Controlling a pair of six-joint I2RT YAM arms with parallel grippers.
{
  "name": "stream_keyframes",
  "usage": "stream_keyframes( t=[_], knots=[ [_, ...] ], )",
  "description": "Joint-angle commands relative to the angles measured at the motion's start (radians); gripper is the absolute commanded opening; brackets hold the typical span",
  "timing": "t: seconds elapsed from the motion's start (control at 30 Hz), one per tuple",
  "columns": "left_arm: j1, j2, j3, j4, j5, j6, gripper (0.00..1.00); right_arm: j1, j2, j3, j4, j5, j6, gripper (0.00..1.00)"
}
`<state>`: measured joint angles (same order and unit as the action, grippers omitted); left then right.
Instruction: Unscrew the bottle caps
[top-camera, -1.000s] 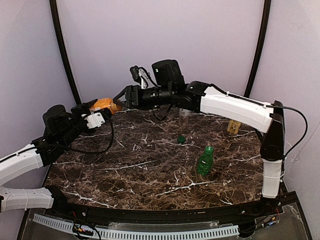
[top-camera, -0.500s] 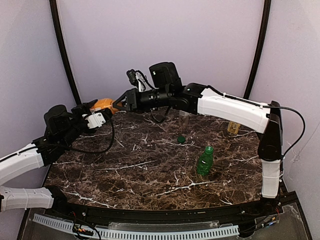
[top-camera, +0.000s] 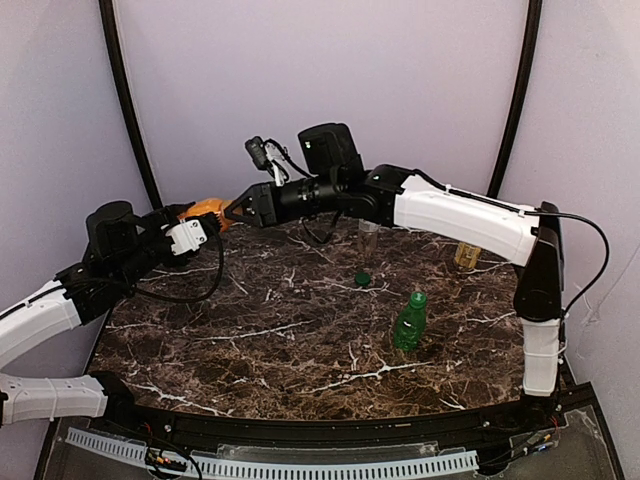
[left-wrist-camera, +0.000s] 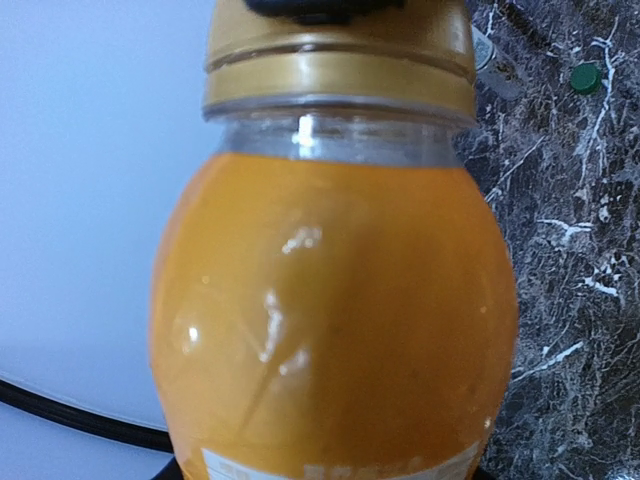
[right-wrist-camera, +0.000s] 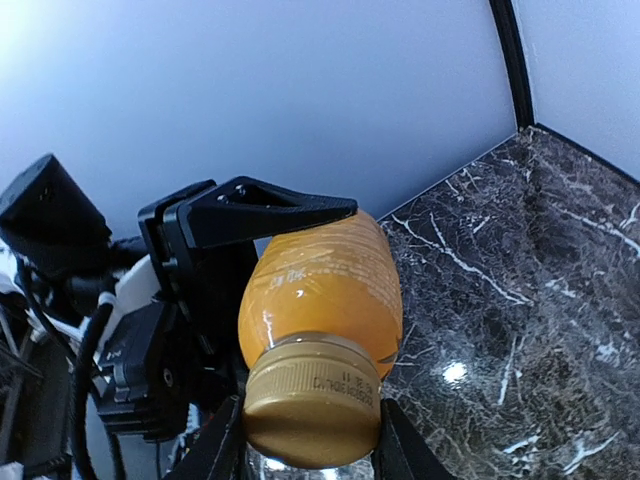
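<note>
An orange bottle (top-camera: 205, 210) hangs tilted above the table's back left corner, with my left gripper (top-camera: 190, 228) shut round its body (left-wrist-camera: 330, 310). One left finger (right-wrist-camera: 270, 212) lies across the bottle's far side. My right gripper (top-camera: 236, 211) is shut on the bottle's tan-gold cap (right-wrist-camera: 312, 400), a finger (right-wrist-camera: 215, 445) pressing on either side; the cap (left-wrist-camera: 340, 60) still sits on the neck. A loose dark green cap (top-camera: 363, 279) lies on the marble. A green bottle (top-camera: 408, 325) stands upright with its bright green cap (top-camera: 418, 298) on.
A clear bottle (top-camera: 369, 238) stands at the back under my right arm. A tan bottle (top-camera: 467, 253) stands at the back right. The dark marble table (top-camera: 250, 350) ends at purple walls behind and on both sides.
My right gripper has reached left onto the orange bottle's cap and shut on it. The left arm, still holding the bottle, has barely moved.
</note>
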<state>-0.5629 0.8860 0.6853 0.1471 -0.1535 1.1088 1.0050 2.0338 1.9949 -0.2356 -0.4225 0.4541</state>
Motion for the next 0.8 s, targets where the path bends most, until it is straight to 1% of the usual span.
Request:
stream_keyframes(
  t=[0.0, 0.17, 0.33, 0.4, 0.5, 0.57, 0.67, 0.77],
  knots=[
    [-0.015, -0.035, 0.076, -0.256, 0.325, -0.175, 0.14, 0.051, -0.043, -0.043, -0.006, 0.004, -0.477, 0.0],
    [-0.015, -0.041, 0.117, -0.389, 0.469, -0.195, 0.12, 0.075, -0.061, -0.055, -0.104, 0.01, -0.752, 0.0],
    [-0.015, -0.034, 0.148, -0.477, 0.557, -0.205, 0.11, 0.108, -0.091, -0.075, -0.123, 0.054, -0.954, 0.0],
    [-0.015, -0.03, 0.164, -0.539, 0.619, -0.205, 0.11, 0.125, -0.117, -0.114, -0.117, 0.053, -1.067, 0.0],
    [-0.015, -0.019, 0.2, -0.669, 0.754, -0.208, 0.11, 0.156, -0.162, -0.201, -0.096, 0.051, -1.3, 0.0],
    [-0.015, -0.013, 0.211, -0.715, 0.819, -0.23, 0.11, 0.179, -0.189, -0.265, -0.067, 0.065, -1.437, 0.0],
    [-0.015, -0.009, 0.214, -0.725, 0.863, -0.264, 0.11, 0.206, -0.203, -0.311, -0.043, 0.109, -1.58, 0.0],
    [-0.015, -0.006, 0.215, -0.723, 0.858, -0.271, 0.11, 0.217, -0.19, -0.299, -0.051, 0.152, -1.658, 0.0]
  ],
)
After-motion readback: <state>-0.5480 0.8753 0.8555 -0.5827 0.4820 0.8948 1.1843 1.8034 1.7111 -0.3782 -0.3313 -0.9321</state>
